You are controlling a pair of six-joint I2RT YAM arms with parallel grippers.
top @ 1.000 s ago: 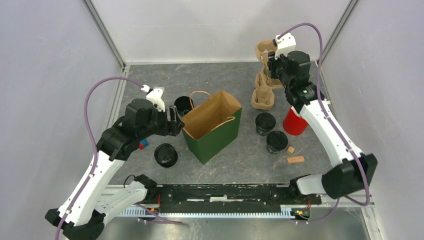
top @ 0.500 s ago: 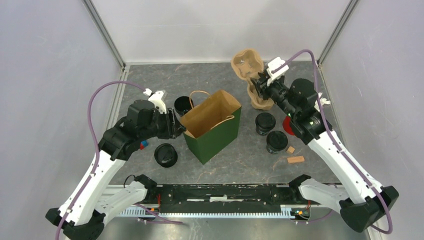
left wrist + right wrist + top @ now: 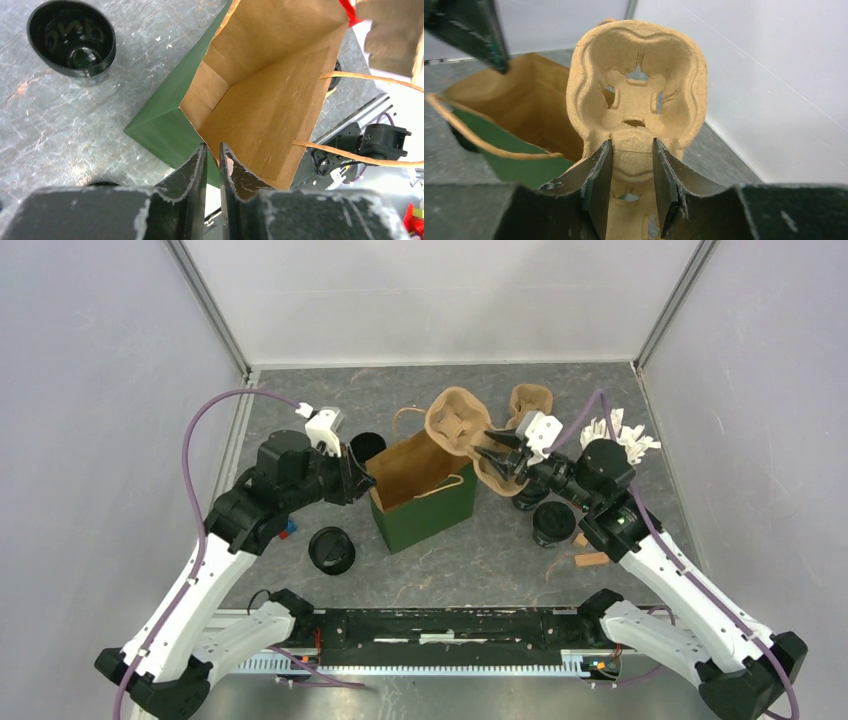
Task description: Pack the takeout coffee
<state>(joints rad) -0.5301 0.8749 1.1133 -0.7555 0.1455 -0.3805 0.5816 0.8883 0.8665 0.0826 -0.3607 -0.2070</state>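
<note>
The green paper bag [image 3: 425, 510] stands open mid-table. My left gripper [image 3: 362, 480] is shut on its left rim; in the left wrist view the paper edge runs between the nearly closed jaws of that gripper [image 3: 212, 146]. My right gripper [image 3: 496, 455] holds a tan pulp cup carrier [image 3: 455, 425], held tilted over the bag's right rim. Its jaws clamp the carrier's [image 3: 636, 65] middle ridge. Lidded black coffee cups stand left of the bag [image 3: 331, 550] and right of it [image 3: 553, 523]. A third is partly hidden under my right arm.
An open black cup without a lid [image 3: 367, 447] stands behind the bag's left corner. Another pulp carrier [image 3: 530, 400] lies at the back right beside the cup of white packets [image 3: 620, 432]. Two small wooden blocks [image 3: 590, 559] lie at the front right.
My left gripper has closed onto the bag's rim. My right arm has swung the carrier from the back right corner leftward to the bag's mouth. The bag has turned slightly.
</note>
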